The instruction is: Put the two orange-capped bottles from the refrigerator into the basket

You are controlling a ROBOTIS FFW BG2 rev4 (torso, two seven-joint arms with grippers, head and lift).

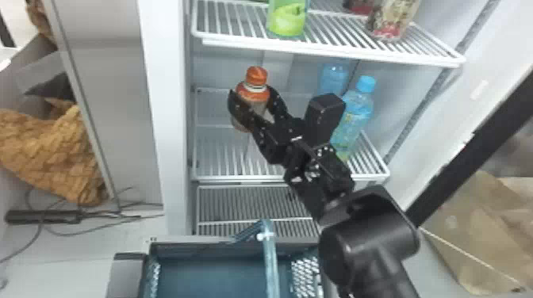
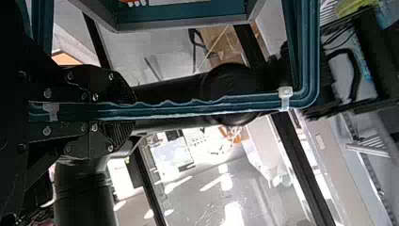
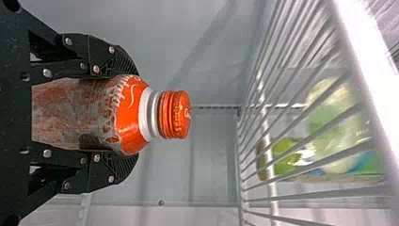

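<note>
Right hand clamped around orange-capped bottle inside fridge

Landmark for all places: the orange-capped bottle (image 1: 254, 93). It is inside the refrigerator (image 1: 152, 79), between the upper shelf (image 1: 333, 55) and the middle shelf (image 1: 238, 177), roughly upright, cap up. Can't tell whether its base touches the middle shelf. The right hand (image 1: 253, 99) holds it around the body, one finger on each side, with shoulder and cap poking out past the fingertips; the right wrist view agrees. The right arm (image 1: 369, 234) comes in from below and to the right of the bottle.

The left hand (image 2: 115, 112) is narrow, pinching the blue-green handle (image 1: 270, 253) of the basket (image 1: 210, 277). The handle is raised; the basket is below the bottle and nearer the robot. In the left wrist view, a cut-off orange and white bit (image 2: 134, 2) shows inside the basket, below the bottle; can't tell what it is.

To the right of the bottle, a blue-capped bottle (image 1: 359, 105) stands on the middle shelf, with another blue bottle (image 1: 334, 77) behind it. Above the bottle, on the upper shelf: a green bottle with an apple picture (image 1: 287, 18) and, farther right, a tan and red container (image 1: 392, 20). Outside the fridge, well left of the bottle: brown quilted material (image 1: 51, 154).
</note>
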